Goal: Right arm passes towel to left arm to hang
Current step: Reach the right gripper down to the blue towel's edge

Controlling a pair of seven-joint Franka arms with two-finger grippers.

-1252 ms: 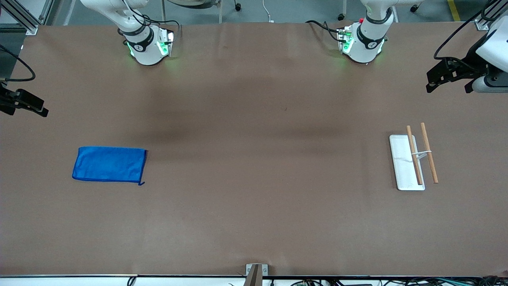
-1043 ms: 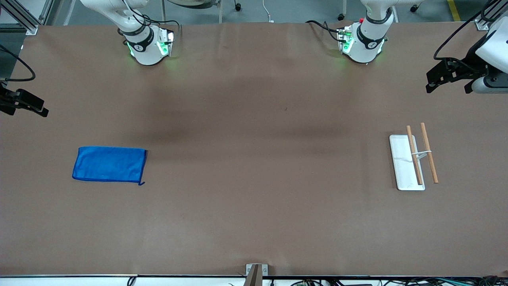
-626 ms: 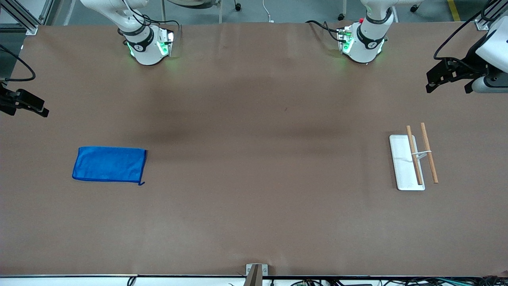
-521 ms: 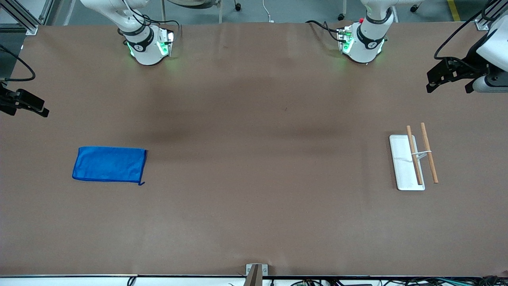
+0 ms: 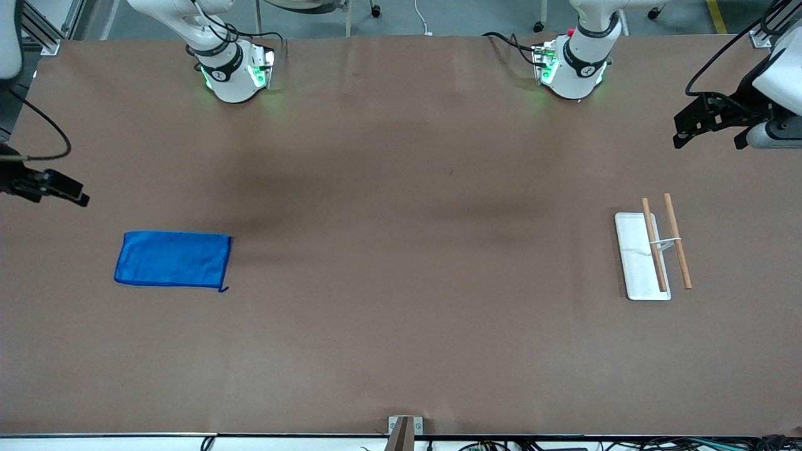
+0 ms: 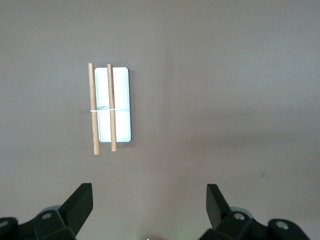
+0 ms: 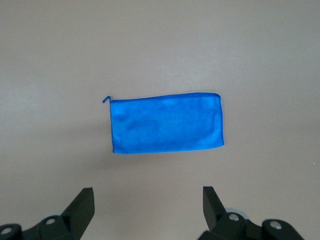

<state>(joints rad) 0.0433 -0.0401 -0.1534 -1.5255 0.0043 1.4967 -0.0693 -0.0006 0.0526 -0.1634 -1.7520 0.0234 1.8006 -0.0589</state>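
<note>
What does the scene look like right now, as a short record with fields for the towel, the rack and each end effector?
towel: towel flat on the table, toward the right arm's end, untouched
rack: white tray with two wooden rods, toward the left arm's end
right end effector: right end effector open, empty, up over the table near the towel
left end effector: left end effector open, empty, up near the rack
handover: not yet begun
</note>
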